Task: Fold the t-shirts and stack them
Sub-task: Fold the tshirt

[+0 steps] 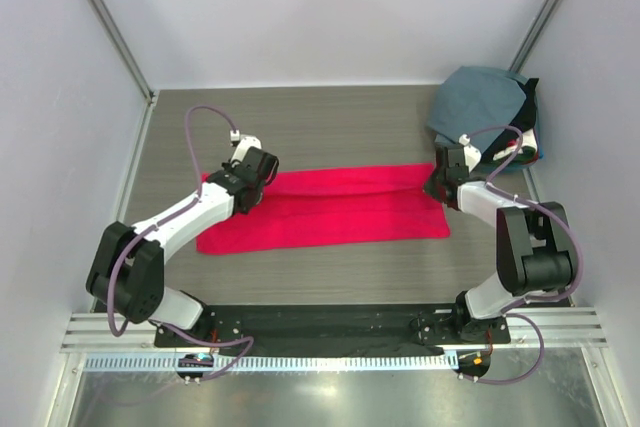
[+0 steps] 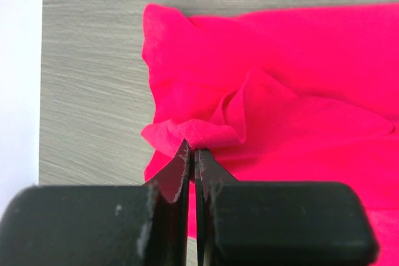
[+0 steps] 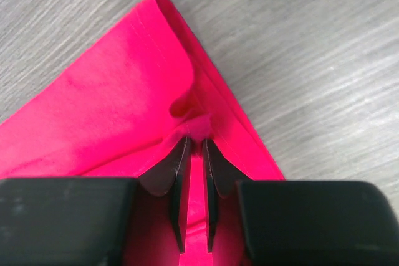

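The fold of the red shirt [image 1: 330, 209] is in hand, and both claws have a grip on it. The left claw [image 2: 191, 147] is closed almost fully, with only a sliver between its fingers. It pinches a small puckered ridge of cloth at its tips, and the shirt spreads ahead of it and off to its right. The right claw [image 3: 193, 138] stands a touch wider, with a little bunch of red nipped at its tips and more red showing in the gap between its fingers. A folded corner of the shirt points away ahead of it.

The shirt lies between the two claws as a long band on the worktop [image 1: 320, 127]. It looks already doubled lengthwise, smooth through the middle and wrinkled only where it is pinched. The cloth is thin and limp, so it will likely sag and drag.

The next move, as I judge it, calls for both claws to lay their ends down evenly and let go, or the band will skew.

Beyond the right claw, to its right, sits a grey-blue shirt [image 1: 480, 102] with dark and blue cloth at its edge.
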Controlling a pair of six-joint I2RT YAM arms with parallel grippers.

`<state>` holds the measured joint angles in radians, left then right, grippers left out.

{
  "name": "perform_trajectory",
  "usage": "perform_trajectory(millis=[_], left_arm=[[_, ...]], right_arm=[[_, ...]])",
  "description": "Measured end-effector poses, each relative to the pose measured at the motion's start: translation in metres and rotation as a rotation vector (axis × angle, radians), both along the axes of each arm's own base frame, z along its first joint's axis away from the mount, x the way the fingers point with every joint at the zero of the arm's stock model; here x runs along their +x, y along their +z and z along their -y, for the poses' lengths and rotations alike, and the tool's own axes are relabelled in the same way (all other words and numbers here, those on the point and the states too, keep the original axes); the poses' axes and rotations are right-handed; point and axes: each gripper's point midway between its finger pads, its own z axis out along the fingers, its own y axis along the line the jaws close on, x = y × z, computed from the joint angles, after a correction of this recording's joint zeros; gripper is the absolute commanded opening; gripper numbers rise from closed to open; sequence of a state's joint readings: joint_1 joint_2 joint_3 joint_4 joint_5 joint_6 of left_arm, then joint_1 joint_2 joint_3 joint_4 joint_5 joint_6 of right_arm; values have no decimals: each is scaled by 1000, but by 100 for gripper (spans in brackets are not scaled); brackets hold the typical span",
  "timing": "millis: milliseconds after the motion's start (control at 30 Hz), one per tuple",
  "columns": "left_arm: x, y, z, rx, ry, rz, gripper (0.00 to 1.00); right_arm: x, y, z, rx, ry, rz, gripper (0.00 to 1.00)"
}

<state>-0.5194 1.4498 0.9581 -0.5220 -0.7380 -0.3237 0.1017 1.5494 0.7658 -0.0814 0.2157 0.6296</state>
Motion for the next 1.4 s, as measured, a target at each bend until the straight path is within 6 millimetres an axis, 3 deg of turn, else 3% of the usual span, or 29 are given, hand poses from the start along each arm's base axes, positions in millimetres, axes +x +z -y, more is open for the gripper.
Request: perform_trajectory(millis=[167,233,333,500,667,767,1000,1267,1400], left_arm=[[-12,-7,5,19,-22,-12,3],[-17,-8,6,30,-31,-17,3],[-20,-6,6,39,-25,-7,3],[-23,-4,3,38,-6,12,1],[-28,-8,1,53,-1,3,0],[-31,-10,0,58,1,-1,0],[-33,-12,0,64,6,-3,0],[-34,-13,1,68,2,-5,0],[-34,-13,1,71,0,-6,0]], right_arm=[[-5,4,2,3,-17,32,18],[-3,9,2,6,-26,58,39],[-4,14,4,6,-37,91,52],[-12,15,6,0,-44,113,52],[-11,17,7,-2,-45,124,60],[-10,16,7,0,-46,124,61],[-11,12,6,-2,-43,113,41],[-15,-5,6,-9,-42,54,39],[-15,-7,6,-10,-42,48,32]])
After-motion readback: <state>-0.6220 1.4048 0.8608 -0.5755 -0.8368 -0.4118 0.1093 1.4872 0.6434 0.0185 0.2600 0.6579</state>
